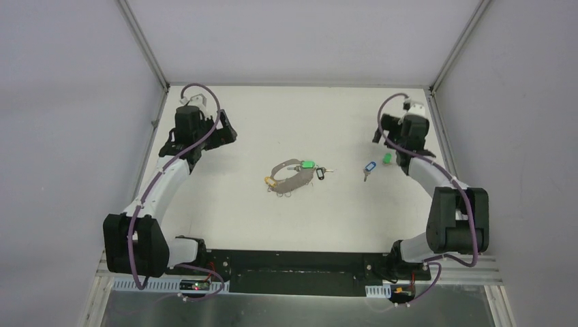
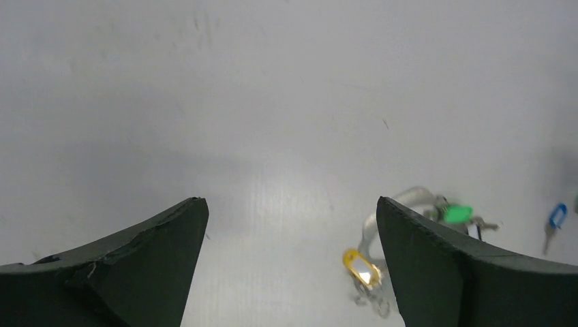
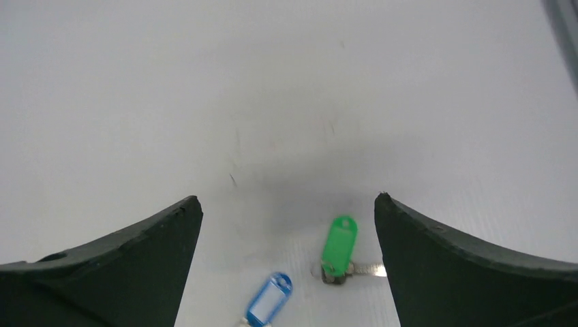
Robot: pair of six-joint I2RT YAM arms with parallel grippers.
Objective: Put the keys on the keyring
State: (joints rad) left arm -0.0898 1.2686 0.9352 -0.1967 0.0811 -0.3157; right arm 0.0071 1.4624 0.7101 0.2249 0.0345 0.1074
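Observation:
The keyring (image 1: 292, 178), a broad grey strap with small rings along its edge, lies at the table's middle with green (image 1: 307, 164), yellow (image 1: 270, 180) and black (image 1: 319, 176) tagged keys at it. It also shows in the left wrist view (image 2: 412, 197), partly behind the right finger, beside the yellow tag (image 2: 361, 267). A blue-tagged key (image 1: 369, 168) and a second green-tagged key (image 1: 387, 158) lie loose to the right. My right gripper (image 1: 388, 139) hovers open over them; its view shows the green tag (image 3: 339, 245) and the blue tag (image 3: 269, 298). My left gripper (image 1: 228, 133) is open and empty, far left of the ring.
White table (image 1: 225, 218) enclosed by grey walls, with metal frame posts (image 1: 146, 44) at the back corners. The arm bases and a black rail (image 1: 293, 266) run along the near edge.

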